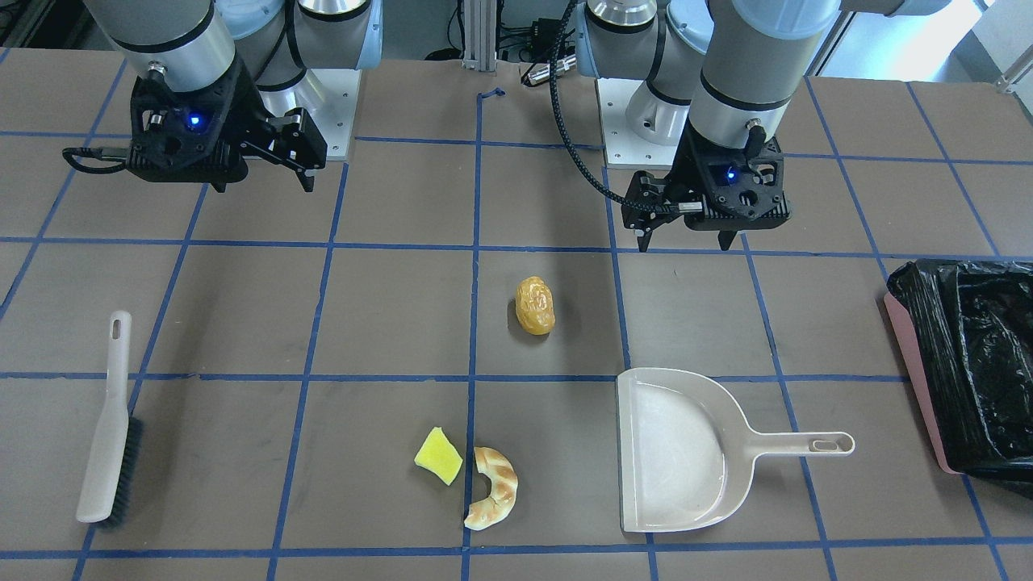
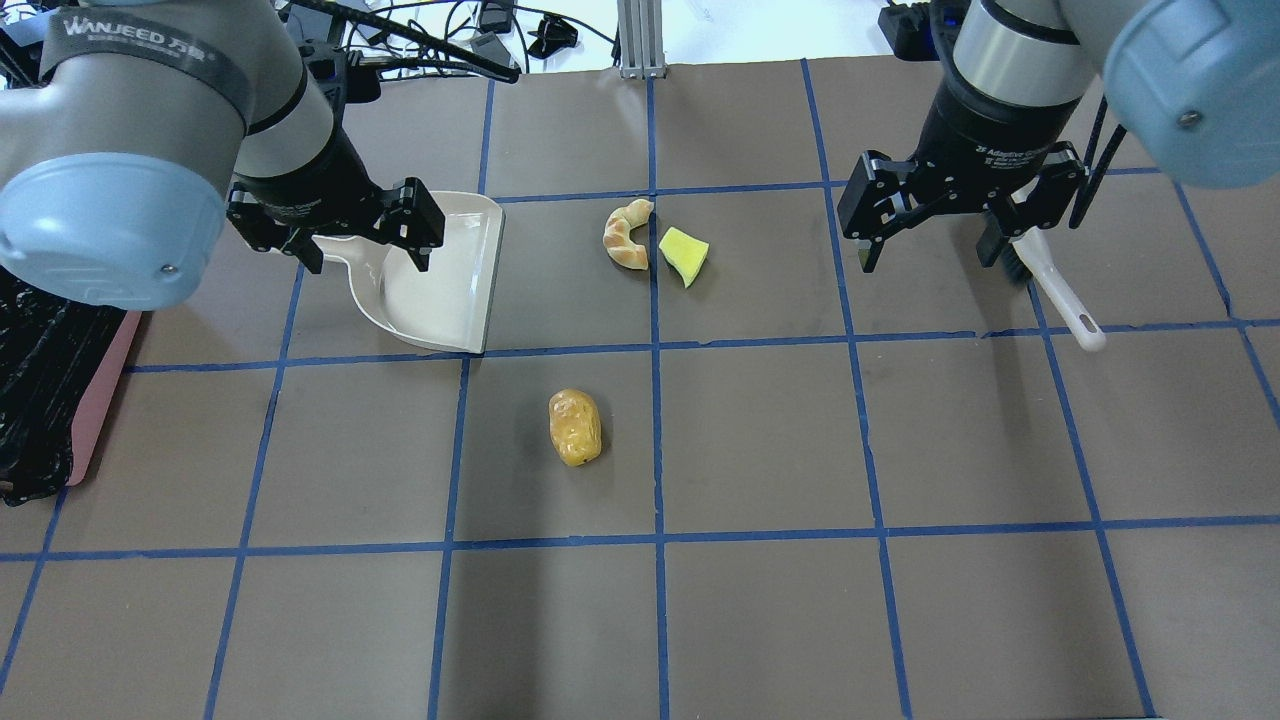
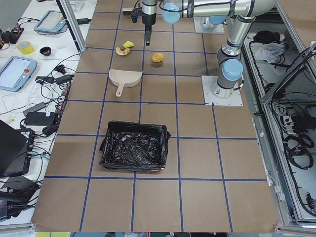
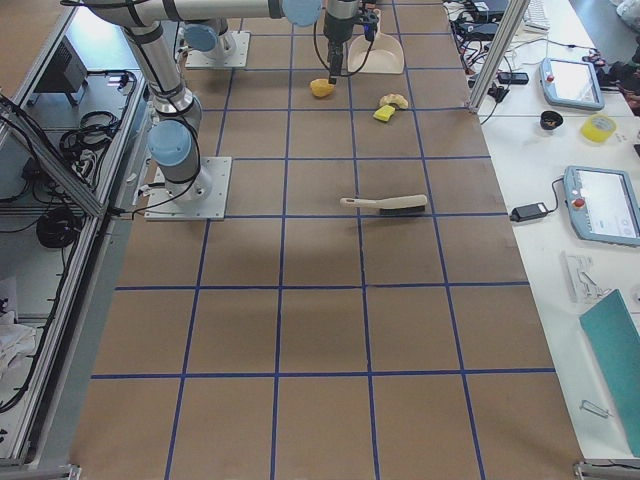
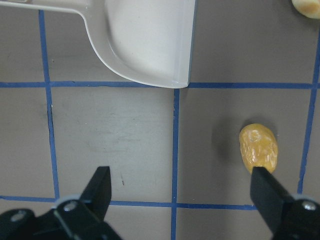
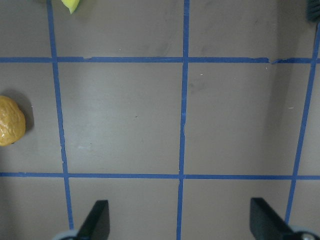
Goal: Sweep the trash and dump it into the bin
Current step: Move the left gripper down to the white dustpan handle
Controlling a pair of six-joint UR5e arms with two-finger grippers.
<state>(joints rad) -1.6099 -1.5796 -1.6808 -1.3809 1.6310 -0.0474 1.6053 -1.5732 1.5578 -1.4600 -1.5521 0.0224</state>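
A brown table (image 1: 242,323) crossed by blue tape lines (image 1: 476,242) is carrying everything. The two arms are hanging over its robot-side half. The left gripper (image 1: 686,240) is hovering above the table with its jaws spread wide and nothing between them, on the robot's side of the dustpan. The right gripper (image 1: 262,181) is likewise hanging gaping and empty, well apart from the brush.

The bin (image 1: 924,319), pink and lined with a crinkled black bag, is standing towards the table's end on the robot's left, and in the side view nothing is showing inside it. The beige dustpan (image 1: 678,452) is lying flat between the bin and the trash, its handle pointing towards the bin and its mouth towards the middle of the table. The brush (image 1: 109,428) is lying on its side towards the table's opposite end.

The golden-brown roll (image 1: 535,305) is sitting near the middle of the table. The pale croissant (image 1: 492,488) is lying farther from the robot, and the yellow wedge (image 1: 438,456) is sitting just beside it, on the brush's side.
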